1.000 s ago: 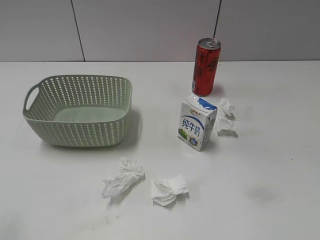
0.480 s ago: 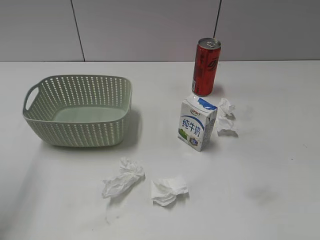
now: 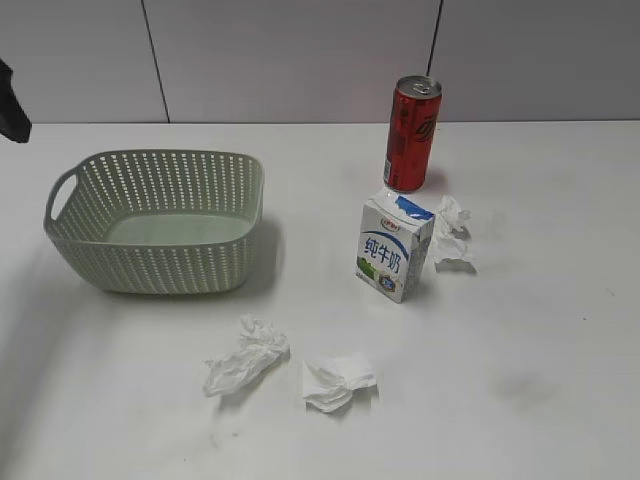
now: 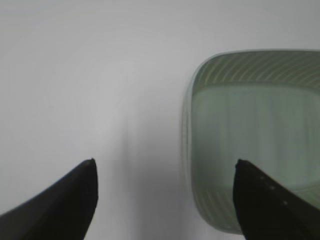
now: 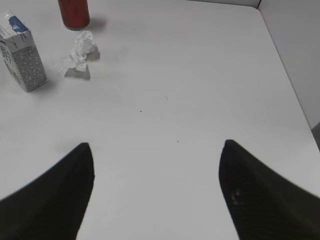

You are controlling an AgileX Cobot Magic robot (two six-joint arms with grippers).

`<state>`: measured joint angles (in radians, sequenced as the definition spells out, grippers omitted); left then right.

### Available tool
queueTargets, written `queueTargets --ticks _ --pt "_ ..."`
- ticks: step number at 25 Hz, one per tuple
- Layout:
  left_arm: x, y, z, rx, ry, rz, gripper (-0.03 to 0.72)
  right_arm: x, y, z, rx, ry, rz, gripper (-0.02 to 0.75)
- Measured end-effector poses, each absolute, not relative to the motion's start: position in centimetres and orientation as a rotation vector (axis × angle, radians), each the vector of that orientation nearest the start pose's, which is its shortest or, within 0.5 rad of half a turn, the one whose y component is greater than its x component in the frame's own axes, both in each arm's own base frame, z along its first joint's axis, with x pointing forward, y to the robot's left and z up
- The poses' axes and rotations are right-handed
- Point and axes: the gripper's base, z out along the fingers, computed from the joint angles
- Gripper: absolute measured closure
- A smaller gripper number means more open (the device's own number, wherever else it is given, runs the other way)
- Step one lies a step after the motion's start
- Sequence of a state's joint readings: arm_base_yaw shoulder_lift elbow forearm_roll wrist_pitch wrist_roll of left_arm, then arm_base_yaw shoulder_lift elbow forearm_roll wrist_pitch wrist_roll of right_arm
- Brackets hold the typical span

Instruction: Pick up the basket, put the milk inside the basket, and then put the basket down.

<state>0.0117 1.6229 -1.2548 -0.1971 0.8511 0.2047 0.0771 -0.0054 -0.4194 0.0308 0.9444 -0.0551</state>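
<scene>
The pale green basket (image 3: 155, 220) stands empty on the left of the white table; it also shows blurred at the right of the left wrist view (image 4: 255, 135). The milk carton (image 3: 393, 247) stands upright right of the middle, and shows at the top left of the right wrist view (image 5: 20, 52). My left gripper (image 4: 165, 165) is open and empty above the table beside the basket's end; a dark part of its arm (image 3: 12, 105) shows at the exterior view's left edge. My right gripper (image 5: 156, 145) is open and empty over bare table, far from the carton.
A red can (image 3: 412, 133) stands behind the carton. One crumpled tissue (image 3: 450, 232) lies right of the carton, two more (image 3: 245, 355) (image 3: 338, 380) lie in front of the basket. The table's right edge (image 5: 287, 80) runs near the right gripper.
A dark part of the left arm has come into the exterior view at the left edge. The objects on the table have not moved.
</scene>
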Motion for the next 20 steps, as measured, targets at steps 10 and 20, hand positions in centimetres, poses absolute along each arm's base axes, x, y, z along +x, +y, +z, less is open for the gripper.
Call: queueTargets --ticks 10,20 --pt "38.2 -1.7 20.5 0.176 2.872 -0.288 0.054 0.8 0.3 26.4 -0.130 1.999 0.051 0.146" --pt "39.5 -4.2 15.8 0.211 2.932 -0.303 0.132 0.8 0.3 26.4 -0.130 1.999 0.051 0.146"
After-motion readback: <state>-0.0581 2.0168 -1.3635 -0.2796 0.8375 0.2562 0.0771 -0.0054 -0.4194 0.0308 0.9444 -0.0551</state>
